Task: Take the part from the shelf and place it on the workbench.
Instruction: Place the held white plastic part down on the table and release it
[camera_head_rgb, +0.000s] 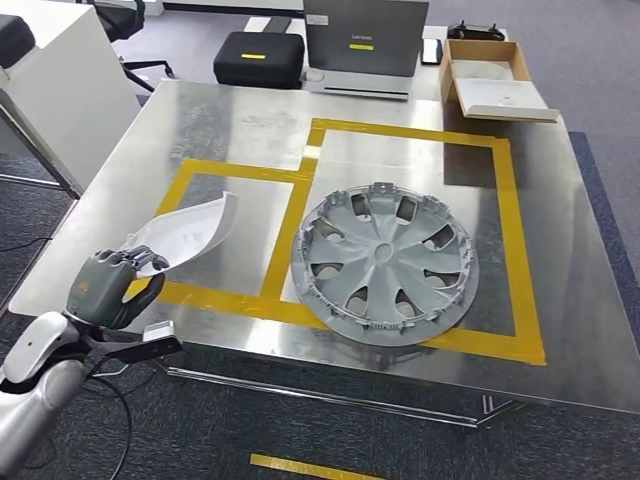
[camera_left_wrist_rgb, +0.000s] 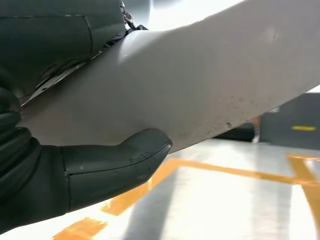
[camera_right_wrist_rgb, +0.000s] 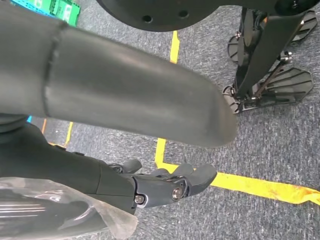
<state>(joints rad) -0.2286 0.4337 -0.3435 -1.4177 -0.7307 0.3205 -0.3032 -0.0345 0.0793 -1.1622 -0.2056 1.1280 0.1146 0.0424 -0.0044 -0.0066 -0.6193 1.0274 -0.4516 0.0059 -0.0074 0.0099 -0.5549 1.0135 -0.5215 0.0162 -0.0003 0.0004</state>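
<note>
The part is a white curved plastic panel. My left hand grips its near end at the front left corner of the workbench. The panel reaches out over the left yellow-taped square, tilted upward; whether it touches the metal top I cannot tell. In the left wrist view the thumb presses under the pale part, with the taped steel surface below. My right hand hangs above grey carpet, holding nothing, with its fingers stretched out apart from the thumb.
A grey wheel cover lies in the larger taped square on the right. At the far edge stand a laptop, a black case and an open cardboard box. Yellow floor tape crosses the carpet.
</note>
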